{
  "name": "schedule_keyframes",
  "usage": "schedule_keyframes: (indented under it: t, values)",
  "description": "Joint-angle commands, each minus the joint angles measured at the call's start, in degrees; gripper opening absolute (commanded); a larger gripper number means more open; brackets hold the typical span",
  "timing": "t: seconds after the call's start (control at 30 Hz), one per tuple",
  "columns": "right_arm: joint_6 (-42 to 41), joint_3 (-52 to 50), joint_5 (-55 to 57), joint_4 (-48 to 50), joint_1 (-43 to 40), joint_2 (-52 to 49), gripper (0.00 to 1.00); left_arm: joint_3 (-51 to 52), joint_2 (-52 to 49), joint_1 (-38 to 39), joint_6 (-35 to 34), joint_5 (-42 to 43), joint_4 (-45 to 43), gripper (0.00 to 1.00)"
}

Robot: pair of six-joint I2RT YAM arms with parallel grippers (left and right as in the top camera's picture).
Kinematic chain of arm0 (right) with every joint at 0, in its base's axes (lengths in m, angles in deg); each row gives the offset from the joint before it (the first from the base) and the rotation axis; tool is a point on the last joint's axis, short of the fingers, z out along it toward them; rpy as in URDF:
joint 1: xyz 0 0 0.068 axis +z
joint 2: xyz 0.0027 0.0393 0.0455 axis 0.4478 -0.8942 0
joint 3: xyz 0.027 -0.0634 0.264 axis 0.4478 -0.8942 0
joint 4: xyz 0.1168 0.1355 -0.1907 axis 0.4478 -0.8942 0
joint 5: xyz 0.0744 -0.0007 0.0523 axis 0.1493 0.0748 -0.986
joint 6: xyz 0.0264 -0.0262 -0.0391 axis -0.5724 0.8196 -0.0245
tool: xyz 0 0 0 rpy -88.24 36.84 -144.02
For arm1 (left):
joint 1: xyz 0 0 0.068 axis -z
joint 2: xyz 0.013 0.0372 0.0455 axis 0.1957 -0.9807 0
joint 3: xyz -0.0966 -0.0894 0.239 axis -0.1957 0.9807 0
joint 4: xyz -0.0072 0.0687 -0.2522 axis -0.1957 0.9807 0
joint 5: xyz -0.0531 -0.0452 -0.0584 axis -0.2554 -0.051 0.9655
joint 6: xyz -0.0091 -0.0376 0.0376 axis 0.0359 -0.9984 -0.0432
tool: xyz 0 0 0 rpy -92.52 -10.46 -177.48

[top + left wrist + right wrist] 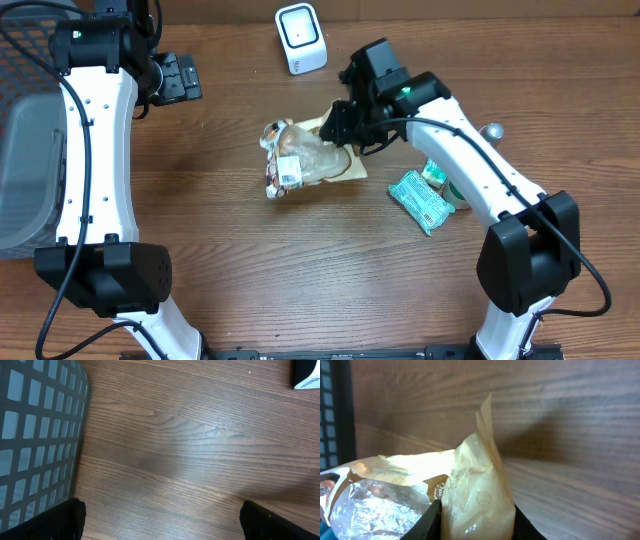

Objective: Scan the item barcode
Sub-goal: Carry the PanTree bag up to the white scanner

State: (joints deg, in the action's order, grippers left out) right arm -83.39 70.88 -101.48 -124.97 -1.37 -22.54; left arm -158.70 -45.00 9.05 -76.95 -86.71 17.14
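The item is a crinkled snack bag (305, 158) of tan paper and clear film, held in the air above mid-table with a white barcode label (290, 170) facing up near its left end. My right gripper (342, 126) is shut on the bag's right end. In the right wrist view the tan end of the bag (477, 490) fills the gap of the right gripper (477, 517), both black fingers (427, 522) pressed against it. The white scanner (300, 38) stands at the back centre. Far left at the back, my left gripper (180, 78) is open over bare wood, seen as the left gripper (160, 525) holding nothing.
A grey mesh basket (25, 150) sits at the left edge, its wall close beside the left fingers (55, 520). A green packet (420, 200) and a green-and-white item (438, 175) lie under the right forearm. A corner of the scanner (306, 377) shows top right.
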Motion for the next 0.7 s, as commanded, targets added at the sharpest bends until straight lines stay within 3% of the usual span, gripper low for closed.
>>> schedule_keyframes:
  t: [0.0, 0.07, 0.2, 0.47, 0.67]
  values:
    - [1.79, 7.85, 2.27, 1.27, -0.28, 1.38, 0.04, -0.70, 0.87, 0.55, -0.59, -0.11, -0.07, 1.00]
    - [3.89, 12.48, 8.39, 3.06, 0.00, 1.38, 0.04, -0.70, 0.87, 0.55, -0.57, -0.11, -0.07, 1.00]
    - [6.69, 16.09, 26.01, 18.88, 0.81, 1.31, 0.04, -0.70, 0.87, 0.55, -0.57, -0.11, -0.07, 0.99]
    - [17.11, 15.69, 35.60, 43.78, 0.92, -4.92, 0.04, -0.70, 0.87, 0.55, -0.57, -0.11, -0.07, 1.00]
    - [31.76, 15.69, 41.59, 63.67, 0.96, -14.82, 0.04, -0.70, 0.87, 0.55, -0.57, -0.11, -0.07, 1.00]
